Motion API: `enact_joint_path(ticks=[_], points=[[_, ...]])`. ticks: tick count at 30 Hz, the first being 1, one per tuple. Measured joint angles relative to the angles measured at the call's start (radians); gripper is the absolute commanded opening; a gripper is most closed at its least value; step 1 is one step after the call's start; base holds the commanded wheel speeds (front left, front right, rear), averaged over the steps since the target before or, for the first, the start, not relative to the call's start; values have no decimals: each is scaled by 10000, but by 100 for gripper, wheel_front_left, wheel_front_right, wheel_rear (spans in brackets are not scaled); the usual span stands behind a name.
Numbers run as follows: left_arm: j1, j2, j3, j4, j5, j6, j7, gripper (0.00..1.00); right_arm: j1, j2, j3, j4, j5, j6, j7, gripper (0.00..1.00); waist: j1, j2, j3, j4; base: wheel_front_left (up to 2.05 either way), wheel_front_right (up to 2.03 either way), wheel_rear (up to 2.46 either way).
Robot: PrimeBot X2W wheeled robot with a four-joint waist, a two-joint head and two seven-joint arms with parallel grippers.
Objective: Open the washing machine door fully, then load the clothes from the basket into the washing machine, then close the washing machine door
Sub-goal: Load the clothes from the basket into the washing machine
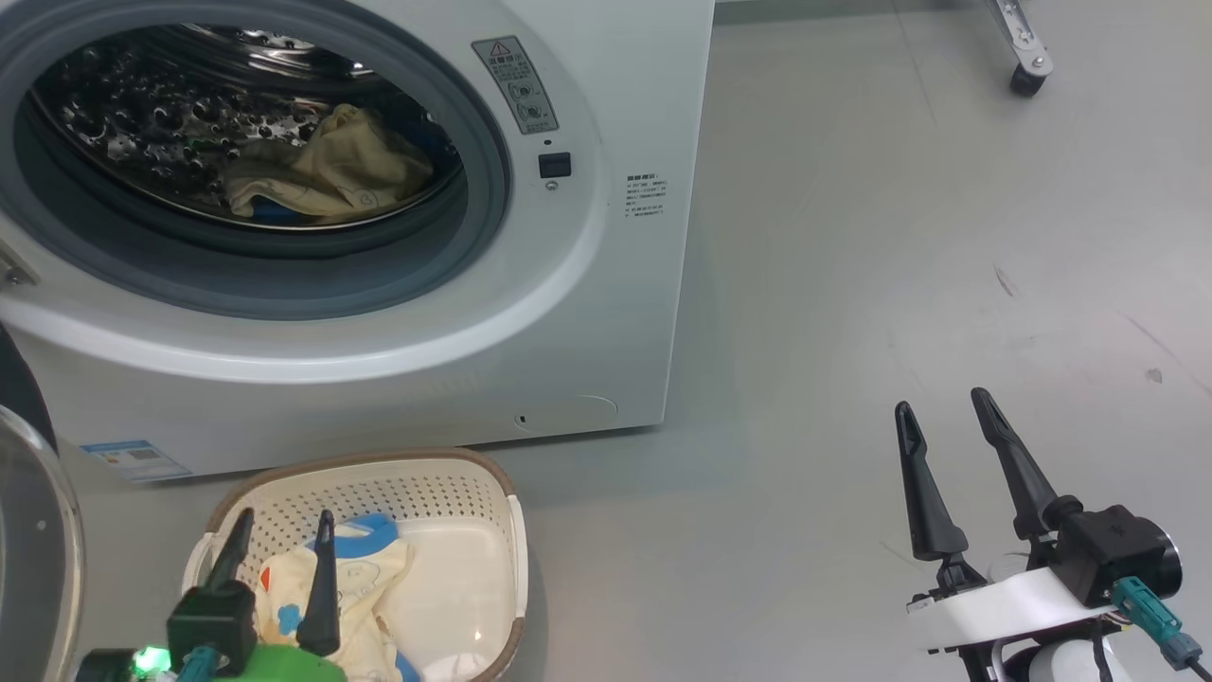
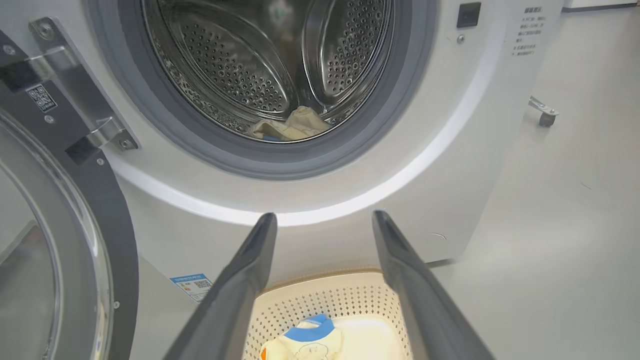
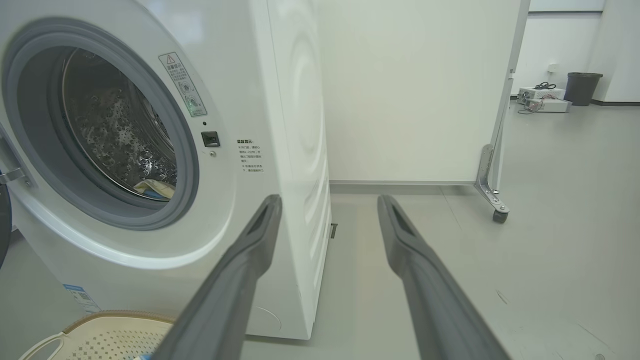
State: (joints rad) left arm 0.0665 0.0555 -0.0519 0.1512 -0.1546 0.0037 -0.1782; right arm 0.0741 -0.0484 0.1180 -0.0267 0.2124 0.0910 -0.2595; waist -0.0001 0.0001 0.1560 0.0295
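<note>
The washing machine point(image 1: 606, 313) point(image 2: 480, 165) point(image 3: 295, 125) stands with its door point(image 1: 28, 530) point(image 2: 55, 250) swung wide open at the left. One cream-yellow garment point(image 1: 331, 170) point(image 2: 295, 126) point(image 3: 152, 189) lies inside the steel drum. Another piece of the clothes point(image 1: 355, 587) point(image 2: 310, 342), with a blue collar, lies in the basket point(image 1: 473, 493) point(image 2: 340, 300) point(image 3: 110, 332) on the floor before the machine. My left gripper point(image 1: 284, 530) point(image 2: 324, 220) hovers open well above the basket, pointing forward toward the machine, nothing between its fingers. My right gripper point(image 1: 942, 403) point(image 3: 329, 200) stands open above bare floor, well right of the machine.
Grey floor point(image 1: 900, 237) spreads to the right of the machine. A wheeled white partition point(image 3: 420, 90) stands behind, its castor point(image 1: 1027, 76) point(image 3: 499, 215) on the floor. A dark bin point(image 3: 582, 87) and boxes sit far back.
</note>
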Motion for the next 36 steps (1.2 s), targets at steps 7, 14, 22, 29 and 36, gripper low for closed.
enact_joint_path(ticks=[7,14,22,29,36], points=[[-162,38,-416,1427,144,-105,853,100,-64,-2,98,-339,-2,2,38,100,0,0,742,-45,0,0,0],[-1049,40,-426,2679,142,-146,1511,100,-415,-4,232,-575,-12,2,94,100,0,0,1511,-137,0,0,0],[-2171,94,-119,4299,-48,-142,2380,100,-695,-4,470,-836,-15,6,178,100,1,0,2594,-405,0,0,0],[-3326,163,100,5241,-274,-142,2918,100,-870,-10,481,-1076,-29,36,209,100,1,0,3569,-713,0,0,0],[-4395,171,322,5841,-571,-140,3076,100,-1139,-33,437,-1507,-48,36,209,100,1,0,4576,-964,0,0,0]])
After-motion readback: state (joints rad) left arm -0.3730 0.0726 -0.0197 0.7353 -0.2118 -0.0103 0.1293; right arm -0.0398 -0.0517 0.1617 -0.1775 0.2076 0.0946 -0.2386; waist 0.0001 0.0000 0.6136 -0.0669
